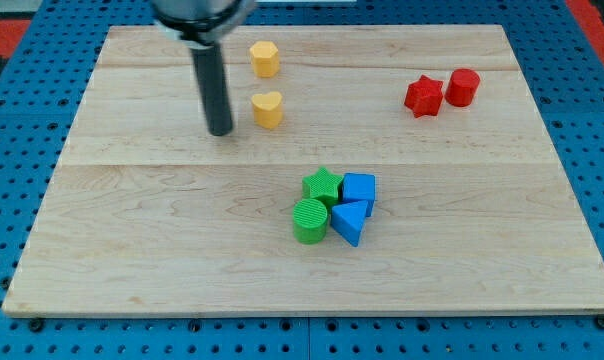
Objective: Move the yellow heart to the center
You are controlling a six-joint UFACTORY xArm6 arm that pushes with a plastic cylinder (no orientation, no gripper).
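The yellow heart (268, 109) lies on the wooden board (132, 220) at the upper middle-left. My tip (220, 131) rests on the board just to the left of the heart and slightly below it, a small gap apart. The dark rod rises from the tip to the view's top. A yellow hexagon block (265, 58) lies above the heart.
A green star (323, 184), a green cylinder (309, 220), a blue cube (359, 188) and a blue triangle (350, 222) cluster near the board's centre. A red star (423, 96) and a red cylinder (463, 87) lie at the upper right. Blue pegboard surrounds the board.
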